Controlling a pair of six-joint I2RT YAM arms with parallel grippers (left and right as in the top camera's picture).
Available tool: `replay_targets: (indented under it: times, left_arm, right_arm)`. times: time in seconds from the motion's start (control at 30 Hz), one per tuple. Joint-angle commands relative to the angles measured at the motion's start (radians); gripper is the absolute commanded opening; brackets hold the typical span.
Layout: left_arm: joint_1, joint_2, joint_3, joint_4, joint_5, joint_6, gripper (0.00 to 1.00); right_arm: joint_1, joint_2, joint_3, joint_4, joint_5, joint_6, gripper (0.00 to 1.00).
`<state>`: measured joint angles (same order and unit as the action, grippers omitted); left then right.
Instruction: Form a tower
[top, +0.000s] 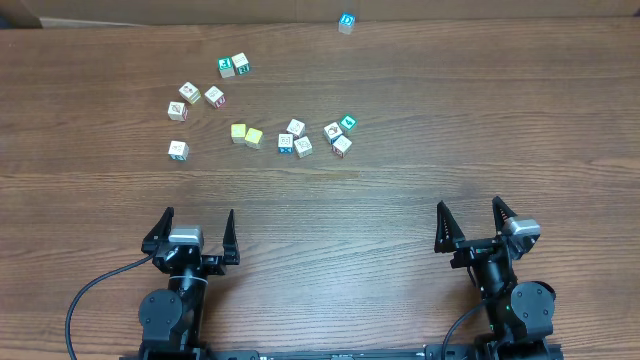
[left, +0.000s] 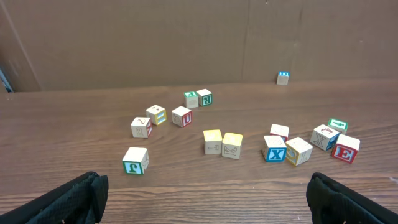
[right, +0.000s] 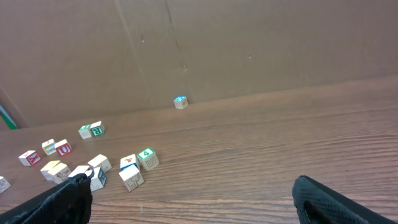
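Tower (top: 346, 22): small cream wood, square-edged, blue print on top. It sits at the far edge of the table (top: 420, 180), by the cardboard wall (left: 186, 37), well apart from the loose cubes (top: 286, 143). Table is brown woodgrain. Left gripper (top: 198, 222) and right gripper (top: 469, 212): fingers spread, released, holding nothing.

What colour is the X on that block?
White, on a blue background. The X block shows best in the left wrist view.

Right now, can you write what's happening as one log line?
left pincer: open, empty | right pincer: open, empty | tower: far edge, untouched | loose cubes: scattered mid-table
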<state>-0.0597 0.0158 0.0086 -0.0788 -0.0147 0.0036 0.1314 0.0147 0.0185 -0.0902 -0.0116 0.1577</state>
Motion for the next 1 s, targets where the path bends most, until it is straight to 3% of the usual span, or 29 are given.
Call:
replay_targets:
  times: [0.0,0.57,0.73,0.97]
  left_arm:
    - [-0.006,-0.010,-0.004,0.002,0.004,0.017,0.99]
    - [-0.006,-0.010,0.014,0.060,0.044,0.016,0.99]
    - [-0.006,-0.010,0.123,0.065,0.149,0.016,1.00]
    - [-0.006,-0.010,0.339,0.064,0.166,0.016,1.00]
  right_arm:
    - [-0.003,-0.012,-0.010,0.006,0.000,0.005,1.00]
    - [-0.003,-0.012,-0.010,0.006,0.000,0.005,1.00]
    - [-0.003,-0.012,-0.010,0.006,0.000,0.005,1.00]
    - [-0.003,-0.012,-0.010,0.006,0.000,0.005,1.00]
